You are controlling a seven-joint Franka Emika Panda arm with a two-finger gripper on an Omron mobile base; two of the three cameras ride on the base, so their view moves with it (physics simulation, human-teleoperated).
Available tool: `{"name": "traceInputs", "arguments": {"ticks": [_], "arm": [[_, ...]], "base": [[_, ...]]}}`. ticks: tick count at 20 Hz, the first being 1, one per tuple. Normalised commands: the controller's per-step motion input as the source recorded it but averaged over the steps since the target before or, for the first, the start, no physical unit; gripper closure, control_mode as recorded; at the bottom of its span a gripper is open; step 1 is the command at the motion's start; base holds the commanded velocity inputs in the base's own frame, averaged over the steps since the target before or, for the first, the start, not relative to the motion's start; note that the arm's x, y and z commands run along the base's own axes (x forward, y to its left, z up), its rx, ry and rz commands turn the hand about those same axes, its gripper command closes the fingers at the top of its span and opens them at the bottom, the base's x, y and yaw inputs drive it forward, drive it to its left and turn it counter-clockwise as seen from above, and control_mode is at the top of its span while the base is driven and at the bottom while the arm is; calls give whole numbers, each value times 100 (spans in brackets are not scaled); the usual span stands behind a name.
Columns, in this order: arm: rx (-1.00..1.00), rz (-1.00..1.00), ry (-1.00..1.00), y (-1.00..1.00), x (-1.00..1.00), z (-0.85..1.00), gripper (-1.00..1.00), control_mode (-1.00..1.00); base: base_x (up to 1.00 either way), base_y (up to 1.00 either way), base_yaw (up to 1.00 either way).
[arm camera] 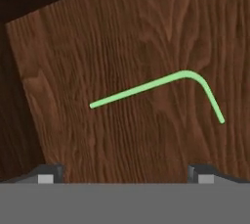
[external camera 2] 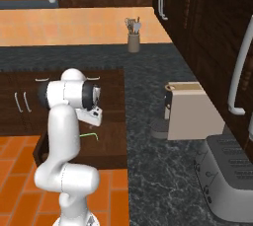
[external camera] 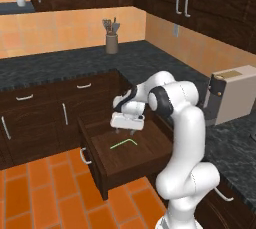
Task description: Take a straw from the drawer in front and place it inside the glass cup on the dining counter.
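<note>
The dark brown drawer (external camera: pixel 102 172) stands pulled out, its silver handle toward the orange floor. On its wooden bottom lies the thin green straw (external camera: pixel 124 144) (external camera 2: pixel 90 134) (arm camera: pixel 146 87), flat, with its bent end to one side. My gripper (external camera: pixel 126 130) (external camera 2: pixel 92 120) (arm camera: pixel 126 174) hangs a short way above the straw, pointing down into the drawer (external camera 2: pixel 106 147). It is open, and nothing sits between its fingertips (arm camera: pixel 49 174). The straw lies ahead of the open jaws, apart from them. The glass cup and the dining counter are in view far off.
Dark speckled granite counters (external camera: pixel 65 65) run around the corner. A utensil holder (external camera: pixel 111 40) stands at the back, and a beige appliance (external camera: pixel 232 93) on the right counter. Closed cabinet doors (external camera: pixel 30 123) flank the drawer. The drawer walls (arm camera: pixel 14 120) bound the straw's space.
</note>
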Motion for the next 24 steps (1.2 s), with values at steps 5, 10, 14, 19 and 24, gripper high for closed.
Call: {"name": "traceInputs", "arguments": {"ticks": [5, 10, 14, 19, 24], "arm": [[-25, 12, 0, -15, 0, -28, -100, -100], [-12, 11, 0, -21, 5, -38, -100, -100], [-4, 10, 0, -26, 11, -37, -100, -100], [0, 11, 0, -30, 28, -32, -100, -100], [0, 12, 1, -16, 21, -34, -100, -100]], "base": [[0, 0, 0], [0, 0, 0], [0, 0, 0], [0, 0, 0], [0, 0, 0]]}}
